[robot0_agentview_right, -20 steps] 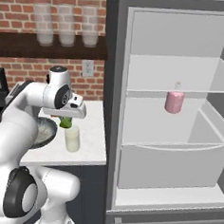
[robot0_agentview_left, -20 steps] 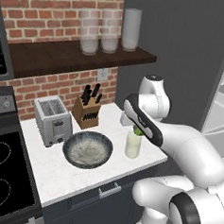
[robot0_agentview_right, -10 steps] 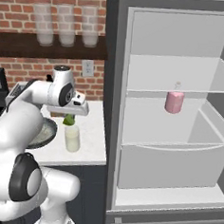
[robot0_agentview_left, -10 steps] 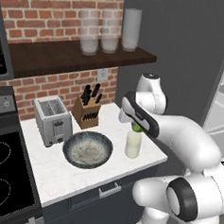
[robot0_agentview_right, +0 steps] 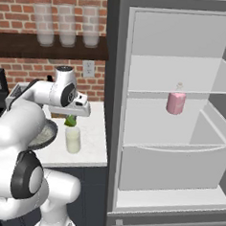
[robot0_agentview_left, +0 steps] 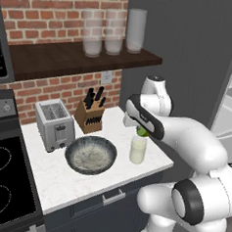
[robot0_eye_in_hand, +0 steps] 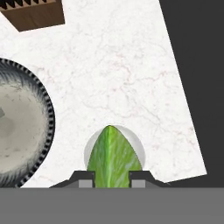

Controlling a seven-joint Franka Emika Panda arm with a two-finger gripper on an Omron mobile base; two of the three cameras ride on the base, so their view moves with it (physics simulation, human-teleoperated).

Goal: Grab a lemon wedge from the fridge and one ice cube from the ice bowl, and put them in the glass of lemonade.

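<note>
- Your lemon wedge (robot0_eye_in_hand: 113,158) is pinched between the gripper (robot0_eye_in_hand: 112,178) fingers, held directly over the glass of lemonade (robot0_agentview_left: 137,150).
- That glass holds pale liquid and stands on the counter (robot0_agentview_left: 84,179).
- Just beside it, the ice bowl (robot0_agentview_left: 90,155) carries whitish ice.
- The open fridge (robot0_agentview_right: 151,74) holds a pink bottle (robot0_agentview_right: 175,101) on its shelf.

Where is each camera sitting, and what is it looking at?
Left base view: behind the arm's left, facing the counter; arm rises lower right.
Right base view: behind its right, facing the open fridge; arm lower left.
Hand view: on the hand, looking down past the finger tips.
All share the gripper shut on the lemon wedge above the glass.
</note>
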